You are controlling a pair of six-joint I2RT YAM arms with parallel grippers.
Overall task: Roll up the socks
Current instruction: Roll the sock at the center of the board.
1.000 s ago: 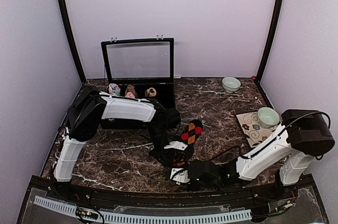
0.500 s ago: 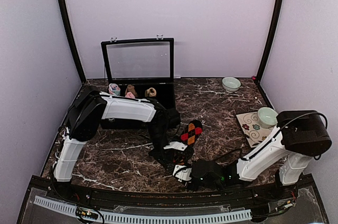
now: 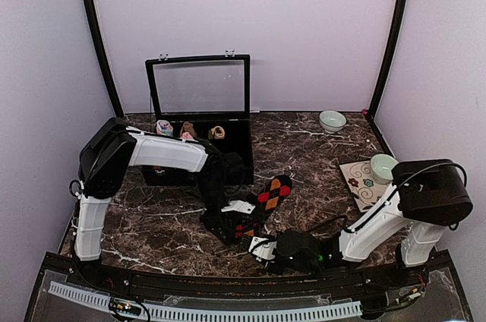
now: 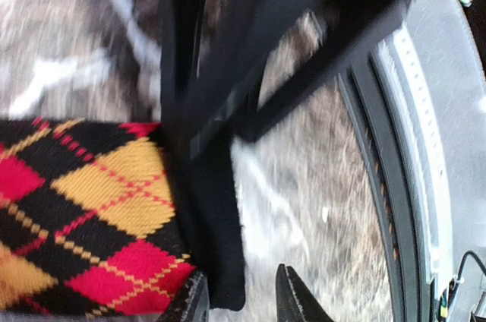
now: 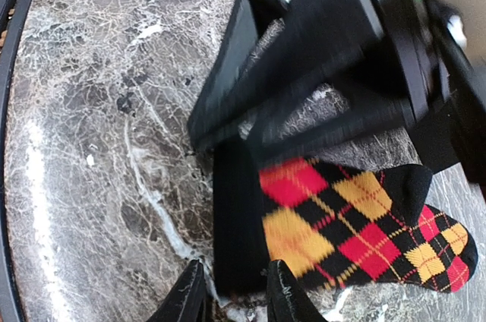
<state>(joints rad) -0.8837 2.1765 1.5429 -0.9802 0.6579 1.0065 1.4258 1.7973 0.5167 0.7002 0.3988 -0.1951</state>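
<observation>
One sock [image 3: 272, 191] is what you have in view, black with red and orange diamonds. It lies flat on the dark marble table [image 3: 152, 223], a little right of the middle. Its diamond end points toward the back, and its plain black cuff [image 5: 235, 246] points toward the near edge.

From the left wrist you see the cuff as a black band beside the diamond pattern. One corner of it reaches in between the two fingertips of the left gripper [image 4: 239, 299]. These fingertips stand apart, and bare marble shows between the cuff and one of them, so this gripper holds nothing.

The right gripper [image 5: 235, 295] comes from the near side, low on the table, with one fingertip on each side of the end of the cuff. The tips are very close to the cloth, but you cannot tell from the pictures whether they press on it. From this wrist the left gripper is a blurred black shape over the cuff end of the sock.

Behind the left arm stands a black box [image 3: 239, 136] with its clear lid raised, and some small sock rolls [image 3: 187, 132] are inside. At the right side a pale bowl [image 3: 385, 166] sits on a flowered mat [image 3: 358, 185]. A second bowl [image 3: 332, 120] is near the back wall.
</observation>
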